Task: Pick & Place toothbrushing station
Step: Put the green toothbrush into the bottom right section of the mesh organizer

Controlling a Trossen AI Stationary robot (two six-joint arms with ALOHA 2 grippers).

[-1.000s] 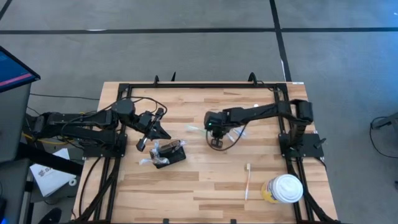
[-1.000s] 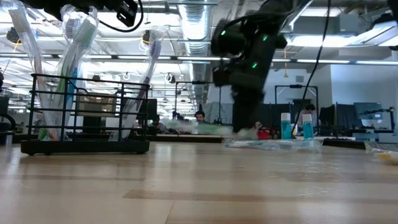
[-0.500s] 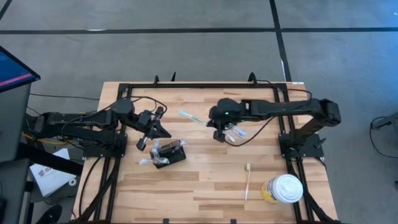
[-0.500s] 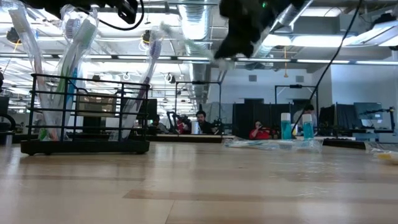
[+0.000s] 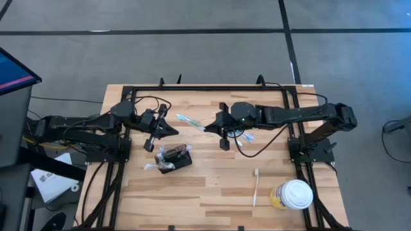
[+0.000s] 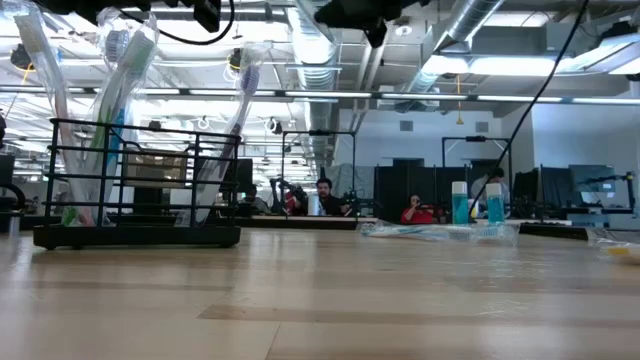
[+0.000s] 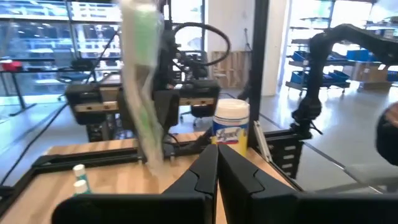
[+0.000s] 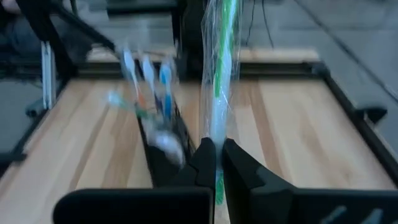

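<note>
Black wire toothbrushing station (image 5: 174, 158) sits left of centre on the counter (image 5: 212, 192), long axis slanted, with wrapped toothbrushes (image 6: 240, 100) standing inside. Right pincer (image 5: 215, 125) is clamped on a wrapped green toothbrush (image 5: 190, 121) above the counter. Left pincer (image 5: 168, 131), fingers together, hovers just beyond the station.

The wooden tabletop (image 5: 212, 186) carries the black toothbrushing station (image 5: 174, 158), a loose toothbrush (image 5: 255, 187), a white-lidded cup (image 5: 294, 194), and wrapped toothbrushes (image 5: 246, 135).
</note>
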